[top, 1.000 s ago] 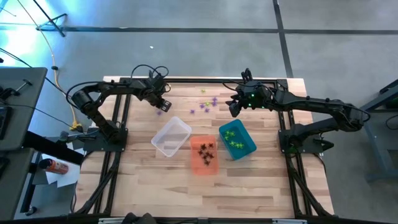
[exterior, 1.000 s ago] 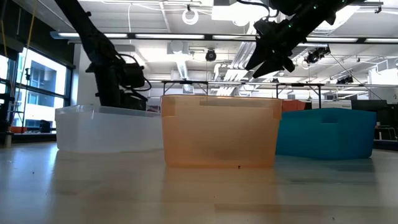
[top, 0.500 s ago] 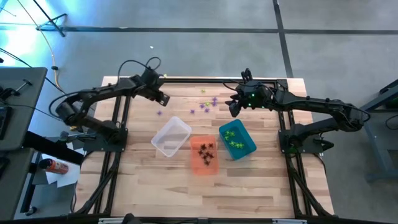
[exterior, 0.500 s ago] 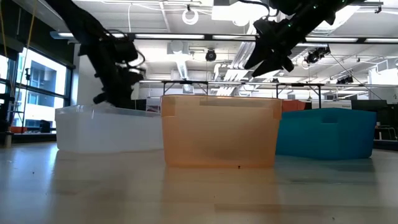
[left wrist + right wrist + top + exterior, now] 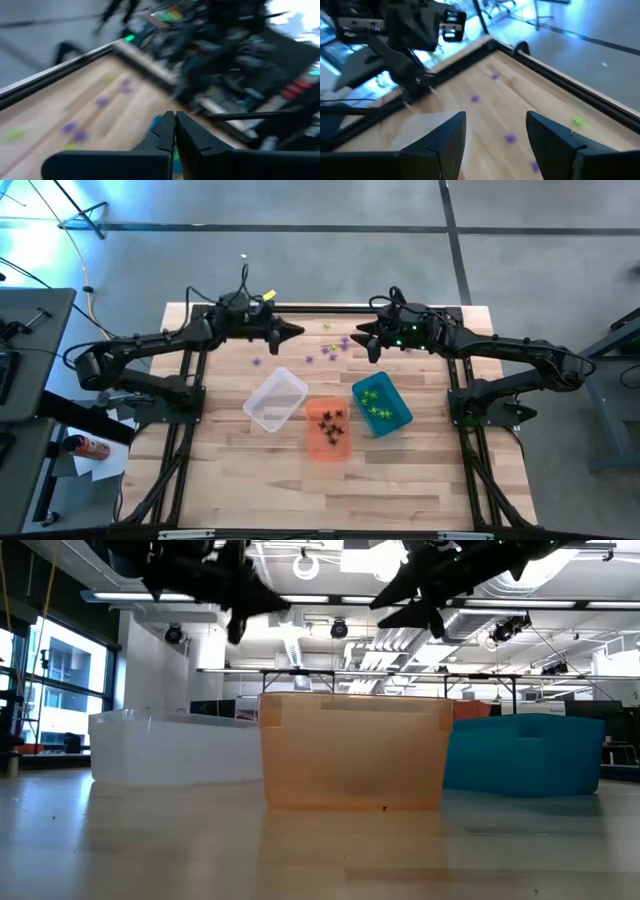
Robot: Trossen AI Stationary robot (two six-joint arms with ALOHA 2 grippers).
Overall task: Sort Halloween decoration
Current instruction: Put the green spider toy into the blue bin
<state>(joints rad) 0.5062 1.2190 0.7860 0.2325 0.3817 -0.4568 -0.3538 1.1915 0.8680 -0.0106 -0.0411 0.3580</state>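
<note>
The Halloween decoration is a scatter of tiny purple spiders [image 5: 337, 348] and two green ones [image 5: 326, 327] lying on the far part of the wooden table; one purple spider [image 5: 256, 362] lies apart to the left. My left gripper [image 5: 296, 332] is shut, high over the table and almost level, pointing at the right arm; nothing shows between its tips [image 5: 174, 119]. My right gripper [image 5: 362, 340] hangs open above the purple spiders [image 5: 510, 138], holding nothing.
Three bins stand in a row mid-table: a clear bin [image 5: 276, 400], an orange bin [image 5: 328, 428] holding black spiders, a teal bin [image 5: 381, 405] holding green ones. A black frame rail [image 5: 330, 308] runs along the far edge. The two grippers face each other, a short gap apart.
My left gripper has risen from just above the table near the lone purple spider, swung from pointing down to nearly level, and moved toward the table's right. That spider stays where it lay. My right gripper has tipped up toward level and risen slightly.
</note>
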